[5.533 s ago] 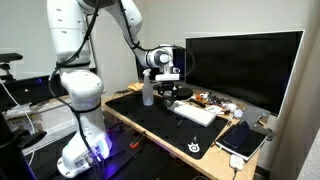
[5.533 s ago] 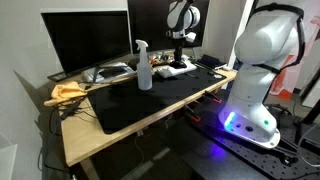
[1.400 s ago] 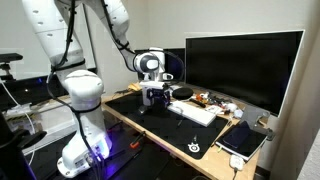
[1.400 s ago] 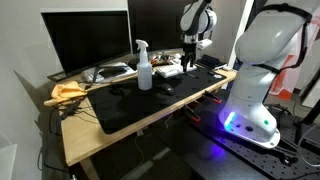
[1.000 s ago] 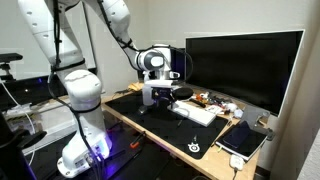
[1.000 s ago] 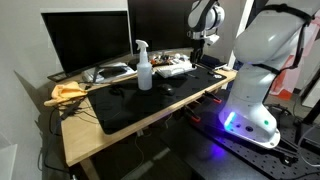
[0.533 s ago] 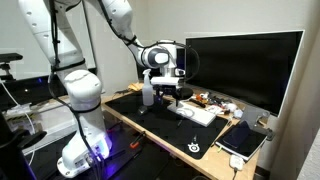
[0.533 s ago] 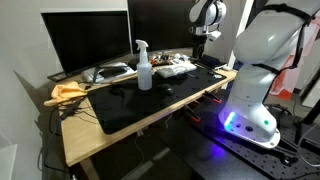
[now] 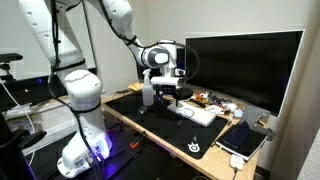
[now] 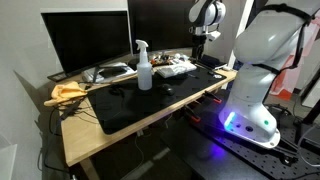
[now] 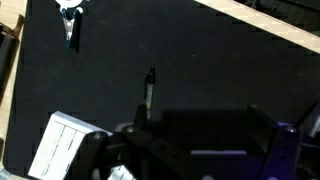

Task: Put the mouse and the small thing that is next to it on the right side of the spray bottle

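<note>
The spray bottle point(image 10: 143, 66) point(image 9: 148, 93), whitish with a white trigger head, stands upright on the black desk mat point(image 10: 130, 110). A small dark lump point(image 10: 165, 88) lies on the mat just beside it and looks like the mouse. It is too small to be sure. My gripper point(image 10: 198, 42) point(image 9: 167, 92) hangs above the mat between the bottle and the white keyboard point(image 9: 197, 113). In the wrist view the gripper point(image 11: 200, 140) is open with only bare mat between its dark fingers point(image 11: 270, 130). A thin pen-like stick point(image 11: 149, 95) lies just ahead of it.
A large monitor point(image 9: 243, 65) stands behind the keyboard, and another monitor point(image 10: 85, 40) shows at the desk's far end. Cluttered items point(image 9: 210, 99) lie near the keyboard, a tablet point(image 9: 245, 140) at the desk end, a yellow cloth point(image 10: 66, 92) at the opposite end.
The arm has lifted a little and drifted away from the monitor. The gripper has opened wider and is empty now. The bottle has not moved.
</note>
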